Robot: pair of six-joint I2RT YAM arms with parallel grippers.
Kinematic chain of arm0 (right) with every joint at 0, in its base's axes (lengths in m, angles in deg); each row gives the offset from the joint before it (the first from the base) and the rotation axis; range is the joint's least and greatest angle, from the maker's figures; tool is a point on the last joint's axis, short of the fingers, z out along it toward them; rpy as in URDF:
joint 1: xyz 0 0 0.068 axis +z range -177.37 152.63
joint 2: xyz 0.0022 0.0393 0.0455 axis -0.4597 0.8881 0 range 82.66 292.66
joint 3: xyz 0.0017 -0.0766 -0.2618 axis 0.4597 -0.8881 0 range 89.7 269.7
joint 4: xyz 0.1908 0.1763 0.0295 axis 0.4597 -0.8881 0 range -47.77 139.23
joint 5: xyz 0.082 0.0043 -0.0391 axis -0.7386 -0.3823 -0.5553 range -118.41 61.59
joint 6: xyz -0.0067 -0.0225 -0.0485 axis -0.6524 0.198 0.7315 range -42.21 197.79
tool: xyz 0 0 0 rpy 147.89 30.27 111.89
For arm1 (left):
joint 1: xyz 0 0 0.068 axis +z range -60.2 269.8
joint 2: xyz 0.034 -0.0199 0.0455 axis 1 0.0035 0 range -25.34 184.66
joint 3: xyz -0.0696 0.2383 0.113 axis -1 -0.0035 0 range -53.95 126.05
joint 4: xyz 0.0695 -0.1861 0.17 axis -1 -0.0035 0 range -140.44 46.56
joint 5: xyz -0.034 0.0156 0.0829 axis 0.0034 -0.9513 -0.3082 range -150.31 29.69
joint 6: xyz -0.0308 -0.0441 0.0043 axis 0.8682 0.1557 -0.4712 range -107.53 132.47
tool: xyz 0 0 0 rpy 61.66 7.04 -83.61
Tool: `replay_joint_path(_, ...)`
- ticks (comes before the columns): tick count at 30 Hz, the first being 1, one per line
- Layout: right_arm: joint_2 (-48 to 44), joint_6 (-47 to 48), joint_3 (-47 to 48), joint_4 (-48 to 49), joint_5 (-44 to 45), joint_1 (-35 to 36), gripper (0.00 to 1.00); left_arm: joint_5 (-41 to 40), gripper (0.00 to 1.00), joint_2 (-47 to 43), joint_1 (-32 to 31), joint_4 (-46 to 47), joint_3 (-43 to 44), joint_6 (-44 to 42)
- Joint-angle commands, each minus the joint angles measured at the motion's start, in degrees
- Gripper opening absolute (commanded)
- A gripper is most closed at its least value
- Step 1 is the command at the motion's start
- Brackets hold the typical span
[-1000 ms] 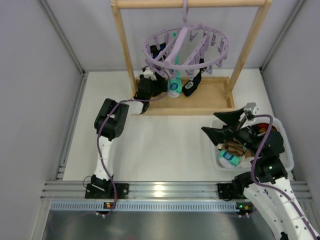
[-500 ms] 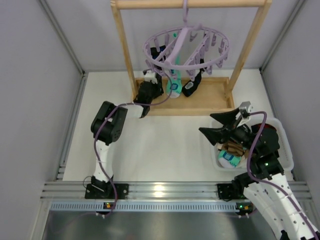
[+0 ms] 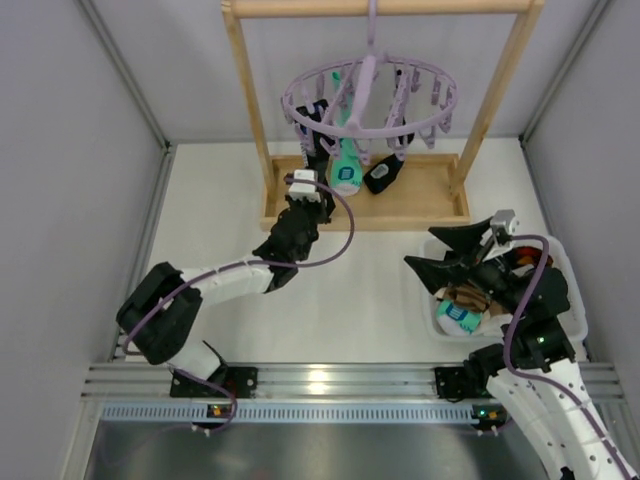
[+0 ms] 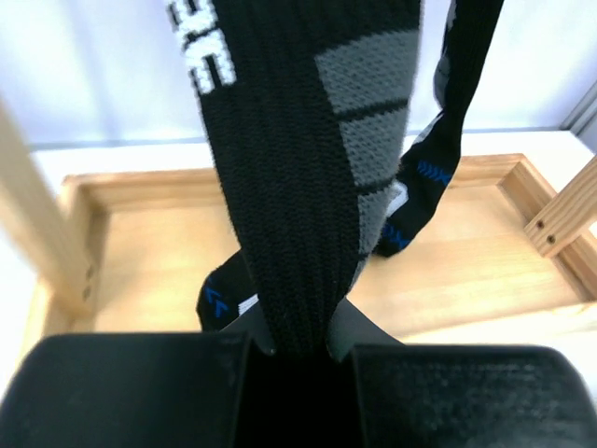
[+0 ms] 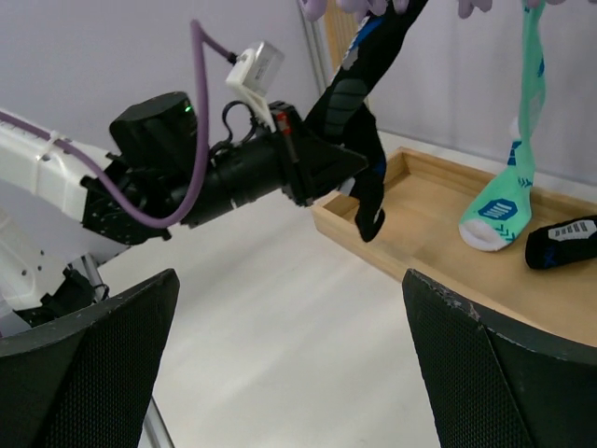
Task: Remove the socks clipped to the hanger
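Left jaws now back near the tray's (image 3: 400, 216) front edge, clenched on a black sock (image 4: 298, 187); right jaws agape.

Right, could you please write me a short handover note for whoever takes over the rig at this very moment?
Left gripper: shut on the lower end of a black knit sock with a grey patch, which hangs taut from the round lavender plastic hanger.
Right gripper: open and empty, over the white plastic bin.
Done: a teal-and-white sock lies in the bin among others.
Left: pull the held sock free. A mint-green sock and a black sock with blue marks also hang from the hanger, above the wooden tray base.
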Motion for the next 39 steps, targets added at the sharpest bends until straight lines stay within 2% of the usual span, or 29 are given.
replay_joint_path(1,-1.47,-0.23,4.00,-1.37,1.36,0.70,1.00,-8.92,0.00,-6.98,-3.21,2.35,-6.44,-1.20)
replay_joint_path(6,-2.70,-0.58,7.07,-3.05,1.80,0.70,0.99,-10.24,0.00,-14.29,-7.61,0.86,-15.05,3.46)
replay_joint_path(12,-3.67,-0.85,10.42,-7.35,2.06,0.70,0.99,-12.18,0.00,-21.23,-12.88,-0.29,-19.98,2.50)
replay_joint_path(21,0.63,-3.04,14.63,-12.45,6.72,0.70,1.00,-18.59,0.00,-23.36,-21.32,-0.46,-22.72,1.79)
replay_joint_path(23,2.38,-3.39,16.30,-13.59,7.69,0.79,0.99,-21.22,0.00,-21.96,-25.09,-0.46,-21.40,-0.13)
replay_joint_path(25,5.02,-4.18,17.44,-15.35,9.96,0.70,0.97,-27.36,0.00,-18.53,-29.38,-0.46,-18.07,-3.98)
replay_joint_path(27,8.09,-4.36,19.82,-18.23,11.81,0.70,0.96,-32.89,0.00,-13.89,-32.04,-0.46,-13.33,-7.16)
replay_joint_path(30,13.45,-3.22,25.08,-22.37,15.24,0.79,0.93,-36.78,0.00,-7.64,-36.00,-0.37,-6.56,-13.49)
replay_joint_path(34,20.22,-0.07,34.73,-30.97,19.10,0.79,0.90,-37.41,0.00,-0.25,-38.99,-0.37,1.53,-20.51)
replay_joint_path(39,29.01,3.98,45.47,-40.48,24.38,1.58,0.86,-36.79,0.00,9.94,-39.61,-0.37,13.04,-27.38)
